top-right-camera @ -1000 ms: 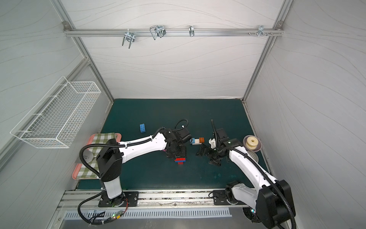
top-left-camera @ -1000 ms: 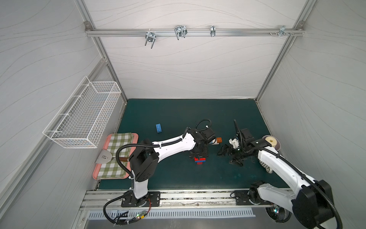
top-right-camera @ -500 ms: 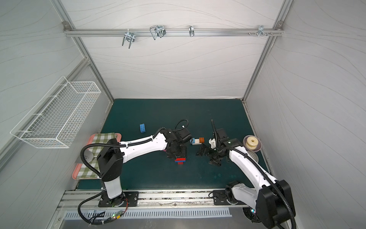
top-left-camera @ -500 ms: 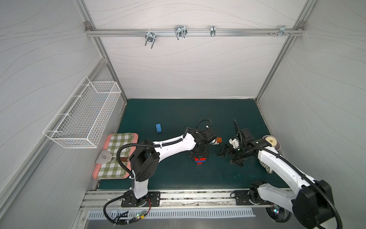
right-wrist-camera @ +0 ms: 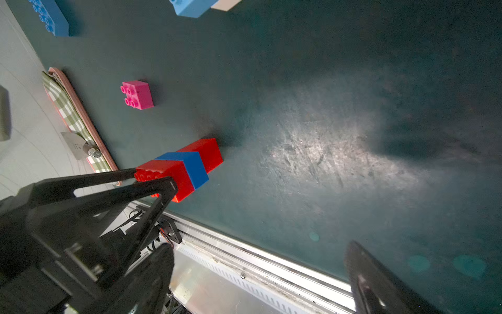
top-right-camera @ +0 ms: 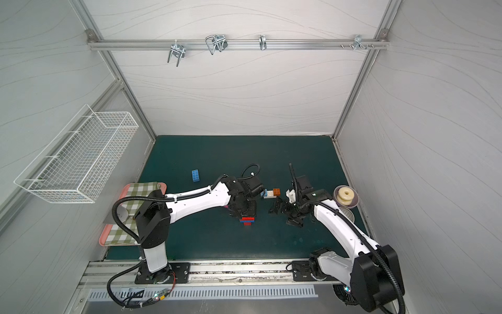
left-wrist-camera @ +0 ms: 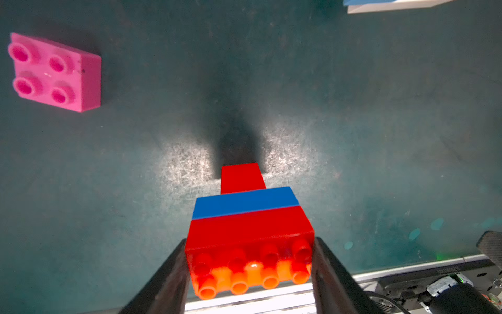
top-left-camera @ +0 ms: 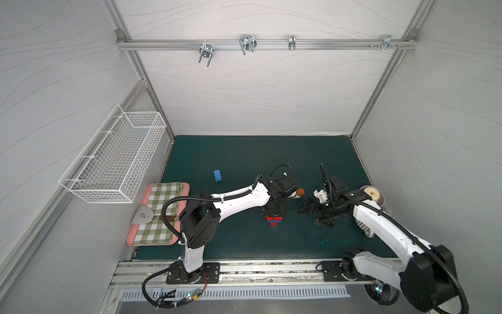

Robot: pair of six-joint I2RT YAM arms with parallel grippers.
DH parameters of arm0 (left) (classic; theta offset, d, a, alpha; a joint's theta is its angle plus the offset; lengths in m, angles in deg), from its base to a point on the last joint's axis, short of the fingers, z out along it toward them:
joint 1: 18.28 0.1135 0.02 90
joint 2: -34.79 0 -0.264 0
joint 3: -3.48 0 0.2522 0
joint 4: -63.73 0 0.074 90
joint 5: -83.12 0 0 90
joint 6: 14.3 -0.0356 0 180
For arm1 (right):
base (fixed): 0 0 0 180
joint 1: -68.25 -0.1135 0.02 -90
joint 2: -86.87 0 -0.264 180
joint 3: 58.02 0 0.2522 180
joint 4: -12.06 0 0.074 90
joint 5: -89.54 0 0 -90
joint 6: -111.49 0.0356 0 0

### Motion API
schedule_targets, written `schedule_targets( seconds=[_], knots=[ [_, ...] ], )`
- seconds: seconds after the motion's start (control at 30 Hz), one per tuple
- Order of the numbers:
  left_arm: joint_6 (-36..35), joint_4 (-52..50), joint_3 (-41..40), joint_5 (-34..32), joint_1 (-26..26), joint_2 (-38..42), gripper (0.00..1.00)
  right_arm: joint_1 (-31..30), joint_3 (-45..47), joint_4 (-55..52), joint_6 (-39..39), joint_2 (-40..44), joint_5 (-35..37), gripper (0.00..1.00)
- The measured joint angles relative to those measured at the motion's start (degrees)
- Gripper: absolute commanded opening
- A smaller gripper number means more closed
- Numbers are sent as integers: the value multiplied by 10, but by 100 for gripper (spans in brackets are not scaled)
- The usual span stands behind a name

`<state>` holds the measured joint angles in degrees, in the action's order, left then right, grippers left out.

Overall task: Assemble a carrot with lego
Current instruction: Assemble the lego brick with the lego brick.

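Observation:
My left gripper (left-wrist-camera: 250,252) is shut on the carrot (left-wrist-camera: 250,231), here a stack of lego with a wide red brick, a blue layer and a narrow red tip. The tip points down at the green mat; whether it touches I cannot tell. Both top views show the stack (top-left-camera: 274,220) (top-right-camera: 247,220) under the left gripper (top-left-camera: 273,213). My right gripper (top-left-camera: 313,216) (right-wrist-camera: 260,280) hangs open and empty just to the right. Loose lego lies around: a pink brick (left-wrist-camera: 54,72) (right-wrist-camera: 137,94), a blue brick (top-left-camera: 217,175), and a joined light-blue, white and orange group (top-right-camera: 270,193).
A pink tray (top-left-camera: 130,233) with a checked cloth and a spatula (top-left-camera: 144,216) lies at the mat's left edge. A wire basket (top-left-camera: 116,163) hangs on the left wall. A bowl (top-right-camera: 353,202) with a cream ring stands at the right. A metal rail (right-wrist-camera: 244,261) runs along the front.

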<state>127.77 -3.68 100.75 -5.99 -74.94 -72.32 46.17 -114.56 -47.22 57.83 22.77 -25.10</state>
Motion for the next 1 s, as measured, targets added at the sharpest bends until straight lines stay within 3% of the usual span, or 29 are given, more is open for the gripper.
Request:
schedule_targets(
  seconds=[0.23, 0.57, 1.0],
  knots=[
    [2, 6, -6, 0, -1, 4, 21, 0, -1, 0, 0, -7, 0, 99],
    [7, 10, -4, -6, -1, 6, 48, 2, -9, 0, 0, -7, 1, 99],
    [15, 2, 0, -12, -1, 5, 74, 11, -9, -1, -3, -3, 1, 99]
  ],
)
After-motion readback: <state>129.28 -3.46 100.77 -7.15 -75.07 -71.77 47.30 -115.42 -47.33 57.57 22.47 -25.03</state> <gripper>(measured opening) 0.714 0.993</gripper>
